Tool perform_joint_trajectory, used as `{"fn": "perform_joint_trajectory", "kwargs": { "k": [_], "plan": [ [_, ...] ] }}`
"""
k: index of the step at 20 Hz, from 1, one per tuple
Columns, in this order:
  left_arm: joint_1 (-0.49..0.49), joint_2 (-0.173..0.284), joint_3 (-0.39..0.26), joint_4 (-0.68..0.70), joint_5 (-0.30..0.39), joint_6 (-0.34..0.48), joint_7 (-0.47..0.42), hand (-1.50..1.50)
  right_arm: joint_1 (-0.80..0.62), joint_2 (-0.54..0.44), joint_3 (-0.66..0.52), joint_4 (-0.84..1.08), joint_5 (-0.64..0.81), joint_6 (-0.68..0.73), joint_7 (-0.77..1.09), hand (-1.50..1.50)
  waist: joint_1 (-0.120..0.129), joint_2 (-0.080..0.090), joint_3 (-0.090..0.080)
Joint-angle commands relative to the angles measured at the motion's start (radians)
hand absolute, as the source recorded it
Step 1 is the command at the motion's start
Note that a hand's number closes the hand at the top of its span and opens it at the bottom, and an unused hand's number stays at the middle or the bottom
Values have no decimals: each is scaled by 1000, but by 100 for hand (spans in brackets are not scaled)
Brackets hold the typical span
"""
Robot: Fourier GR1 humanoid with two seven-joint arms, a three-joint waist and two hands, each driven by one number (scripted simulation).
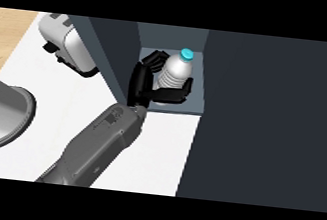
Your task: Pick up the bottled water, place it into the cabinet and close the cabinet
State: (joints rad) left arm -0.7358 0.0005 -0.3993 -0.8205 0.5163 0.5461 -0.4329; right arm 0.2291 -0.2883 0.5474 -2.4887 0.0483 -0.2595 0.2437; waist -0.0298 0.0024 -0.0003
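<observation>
The robot hand [149, 80] grips the bottled water [176, 72] inside the cabinet [269, 118].

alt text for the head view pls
A black hand is curled round a clear water bottle with a blue cap, holding it inside the open cabinet. A white toaster sits on the counter nearby.
</observation>
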Motion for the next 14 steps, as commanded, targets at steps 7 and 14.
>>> {"fn": "perform_joint_trajectory", "kwargs": {
  "k": [7, 14],
  "plan": [
    [-161, -1, 16, 228, 77, 120, -49, 150, 116, -31, 65, -140, 44, 13, -7, -150, -14, -1, 0],
    [-251, -1, 67, 476, 76, 99, -167, 150, 73, -43, -53, -107, -54, 45, -23, -150, -19, 10, 0]
  ]
}}
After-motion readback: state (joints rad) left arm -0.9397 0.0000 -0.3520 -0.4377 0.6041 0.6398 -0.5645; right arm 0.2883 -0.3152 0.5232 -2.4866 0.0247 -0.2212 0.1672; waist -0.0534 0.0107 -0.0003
